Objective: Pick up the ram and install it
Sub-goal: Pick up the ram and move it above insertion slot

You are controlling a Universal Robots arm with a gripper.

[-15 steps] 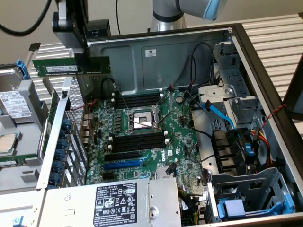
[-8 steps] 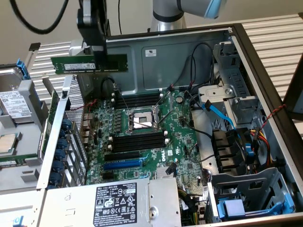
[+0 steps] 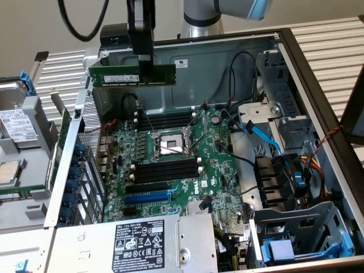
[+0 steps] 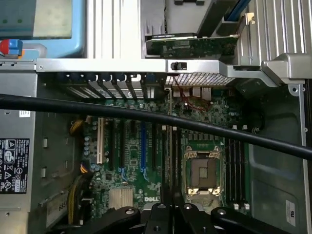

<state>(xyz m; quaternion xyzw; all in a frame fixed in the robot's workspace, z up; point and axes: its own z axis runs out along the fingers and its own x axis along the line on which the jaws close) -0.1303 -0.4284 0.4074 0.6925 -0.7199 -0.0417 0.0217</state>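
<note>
The ram (image 3: 114, 75) is a long green stick with a white label, hanging level above the open computer case near its back wall. My gripper (image 3: 143, 61) is shut on it from above, right of the stick's middle. In the wrist view the fingers (image 4: 160, 217) come together over the green motherboard (image 4: 131, 151), and the ram shows edge-on between them as a thin dark line (image 4: 171, 195). Below it on the board are the black slot strips (image 3: 168, 170) and the open processor socket (image 3: 169, 143).
A second bank of black slots (image 3: 165, 121) lies behind the socket, and a blue slot (image 3: 147, 198) in front. A power supply (image 3: 136, 242) fills the near corner. Cables (image 3: 259, 128) and drive cages (image 3: 296, 227) crowd the exterior view's right. A black hose (image 4: 146, 114) crosses the wrist view.
</note>
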